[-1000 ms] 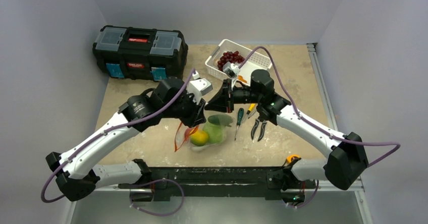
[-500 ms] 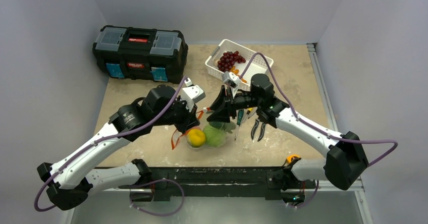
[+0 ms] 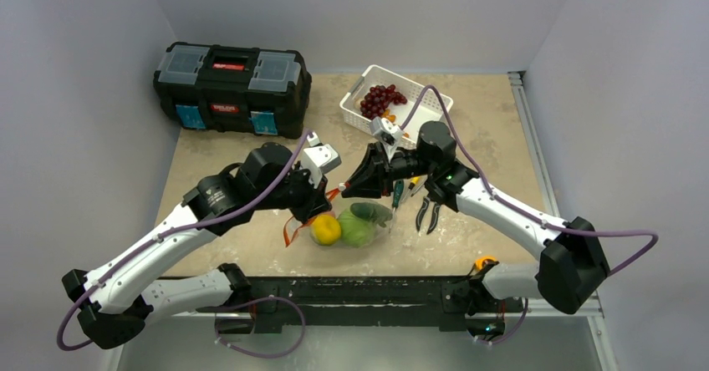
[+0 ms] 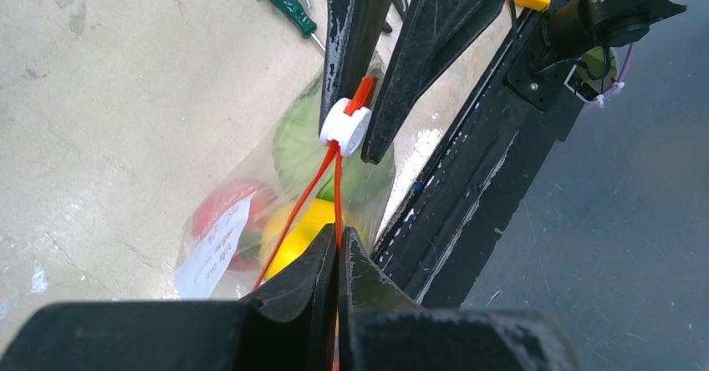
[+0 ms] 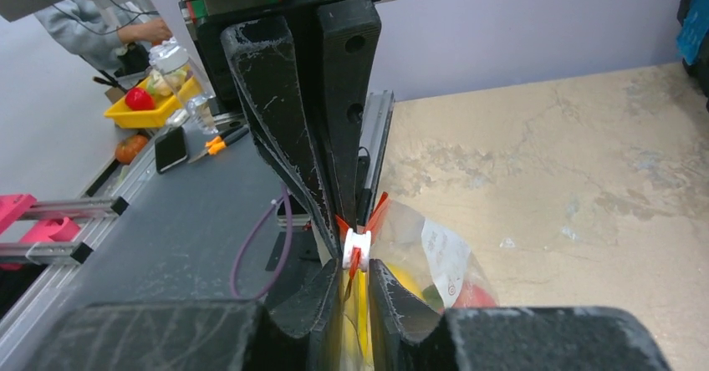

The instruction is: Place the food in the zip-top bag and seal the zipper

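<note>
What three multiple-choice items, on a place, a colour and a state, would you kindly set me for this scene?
1. The grapes lie: A in the white basket; B in a bowl; C in a jar.
2. The slider is: A blue; B white; C black.
3. The left gripper is: A wide open; B shut on the zipper; C shut on a spoon.
A, they sit in the far basket; B, it shows white on the orange-red strip; B, its jaws pinch that strip.
</note>
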Motion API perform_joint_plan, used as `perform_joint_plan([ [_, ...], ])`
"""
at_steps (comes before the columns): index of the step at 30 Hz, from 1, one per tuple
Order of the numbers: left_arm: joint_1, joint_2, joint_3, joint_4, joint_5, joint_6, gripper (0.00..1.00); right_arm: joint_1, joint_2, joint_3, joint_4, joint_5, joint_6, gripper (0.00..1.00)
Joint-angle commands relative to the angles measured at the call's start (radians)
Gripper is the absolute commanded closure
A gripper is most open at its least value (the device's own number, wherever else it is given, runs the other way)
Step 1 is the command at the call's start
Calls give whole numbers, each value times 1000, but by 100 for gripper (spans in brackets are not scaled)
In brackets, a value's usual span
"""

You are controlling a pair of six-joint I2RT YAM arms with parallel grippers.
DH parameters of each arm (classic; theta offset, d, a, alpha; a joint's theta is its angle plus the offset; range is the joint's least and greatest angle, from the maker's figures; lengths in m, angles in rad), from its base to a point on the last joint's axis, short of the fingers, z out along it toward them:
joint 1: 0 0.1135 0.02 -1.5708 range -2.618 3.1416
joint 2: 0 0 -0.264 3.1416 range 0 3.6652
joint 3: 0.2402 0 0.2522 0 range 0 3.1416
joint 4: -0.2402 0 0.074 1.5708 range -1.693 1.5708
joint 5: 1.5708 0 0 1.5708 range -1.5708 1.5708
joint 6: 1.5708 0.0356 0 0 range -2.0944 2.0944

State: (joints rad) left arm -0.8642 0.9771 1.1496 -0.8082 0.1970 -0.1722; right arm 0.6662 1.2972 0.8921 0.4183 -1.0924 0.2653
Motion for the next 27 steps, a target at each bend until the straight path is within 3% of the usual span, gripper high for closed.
perform_joint_plan([
  [1, 3, -16, 8, 42, 1, 8, 100, 0, -2, 31, -29, -9, -45, 82],
  [9, 3, -5, 23, 31, -6, 16, 100, 1, -31, 27, -70, 17, -84, 100],
  [12, 4, 1, 35, 22, 3, 12, 100, 0, -44, 6, -5, 45, -36, 100],
  [13, 4, 1, 41, 18, 7, 11, 97, 2, -49, -8, 30, 58, -12, 100],
  [14, 4, 1, 47, 17, 16, 10, 87, 2, -53, -21, 58, 79, 7, 100],
  [15, 4, -3, 51, 19, 36, 7, 69, 2, -57, -34, 82, 99, 23, 100],
  [18, 27, -20, 68, 46, 101, -28, 47, 2, -73, -52, 102, 138, 46, 100],
  [21, 79, -16, 113, 48, 171, -36, 43, 2, -80, -48, 91, 137, 44, 100],
  [27, 144, 1, 146, 136, 131, 27, 38, 2, -61, -62, 120, 128, 55, 100],
])
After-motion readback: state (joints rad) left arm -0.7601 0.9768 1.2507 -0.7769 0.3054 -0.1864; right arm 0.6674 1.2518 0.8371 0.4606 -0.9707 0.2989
